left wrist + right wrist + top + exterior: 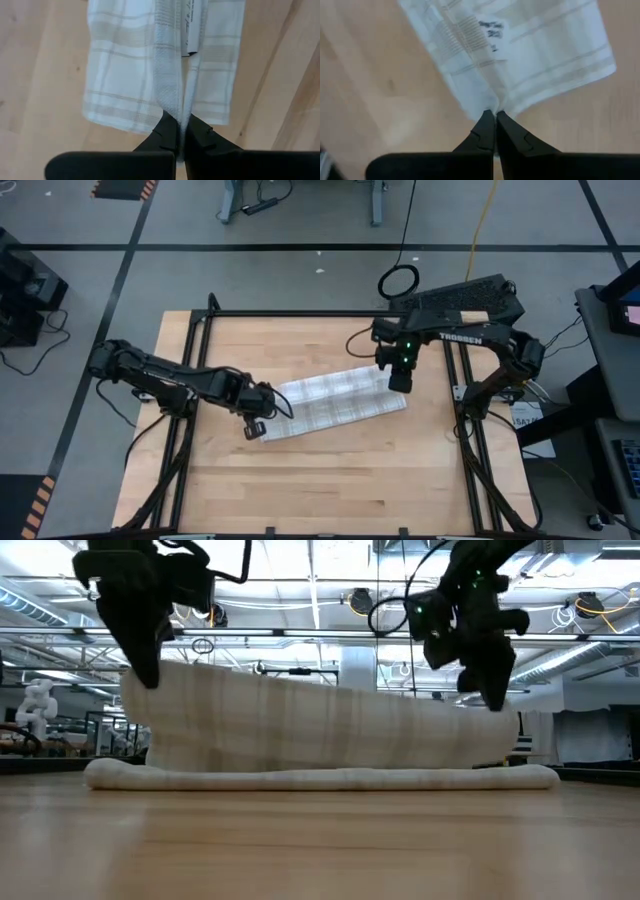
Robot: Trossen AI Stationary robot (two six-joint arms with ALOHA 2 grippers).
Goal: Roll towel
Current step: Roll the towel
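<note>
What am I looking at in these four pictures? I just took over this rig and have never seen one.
Two dark robot arms work over a pale wooden table. One picture looks straight down, one looks level across the tabletop, and the other two come from cameras on each wrist. The thin white cloth towel with a tan-grey grid check lies partly on the table. The left gripper is shut on one end of an edge, the right gripper on the other, and together they hold that edge up off the wood while the rest stays flat.
</note>
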